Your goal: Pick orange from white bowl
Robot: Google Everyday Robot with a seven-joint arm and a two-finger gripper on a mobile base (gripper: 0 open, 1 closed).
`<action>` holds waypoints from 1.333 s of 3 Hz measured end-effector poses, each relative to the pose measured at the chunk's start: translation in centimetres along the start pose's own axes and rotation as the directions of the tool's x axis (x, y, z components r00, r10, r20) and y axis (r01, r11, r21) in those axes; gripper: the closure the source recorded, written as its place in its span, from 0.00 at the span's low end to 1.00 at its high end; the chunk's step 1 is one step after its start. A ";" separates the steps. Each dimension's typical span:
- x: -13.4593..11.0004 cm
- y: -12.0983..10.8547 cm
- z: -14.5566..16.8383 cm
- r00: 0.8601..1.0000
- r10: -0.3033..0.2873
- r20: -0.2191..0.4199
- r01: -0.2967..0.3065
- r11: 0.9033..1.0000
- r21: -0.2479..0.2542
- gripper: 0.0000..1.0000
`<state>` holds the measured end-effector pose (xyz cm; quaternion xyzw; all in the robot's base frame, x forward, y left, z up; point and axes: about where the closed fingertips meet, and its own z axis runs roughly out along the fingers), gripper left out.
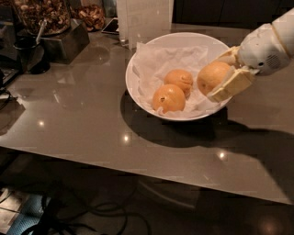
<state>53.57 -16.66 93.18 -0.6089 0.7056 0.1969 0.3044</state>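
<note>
The white bowl point(138, 92) sits on the grey table, lined with crumpled white paper. My gripper point(219, 72) reaches in from the right and is shut on the orange point(211, 77), the largest and smoothest fruit, holding it slightly above the bowl's right side. One cream finger point(232, 85) lies in front of the orange, the other point(226, 56) behind it. Two other oranges rest in the bowl: one with a dark stem spot point(168, 97) at the front and a smaller dimpled one point(179, 80) behind it.
A tall translucent container point(144, 18) stands just behind the bowl. At the back left are a dark box point(64, 41) bearing a bowl of nuts point(41, 13), a black cup point(30, 57) and another dish of snacks point(89, 16). The table's front edge runs diagonally below.
</note>
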 end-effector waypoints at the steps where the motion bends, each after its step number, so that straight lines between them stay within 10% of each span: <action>1: -0.5 2.5 -1.9 0.980 -0.056 0.193 0.068 0.996 -0.052 1.00; 3: 2.7 8.8 -6.4 0.913 -0.006 0.408 0.035 0.997 -0.064 1.00; 4: 2.6 8.8 -6.4 0.913 -0.006 0.408 0.035 0.997 -0.064 1.00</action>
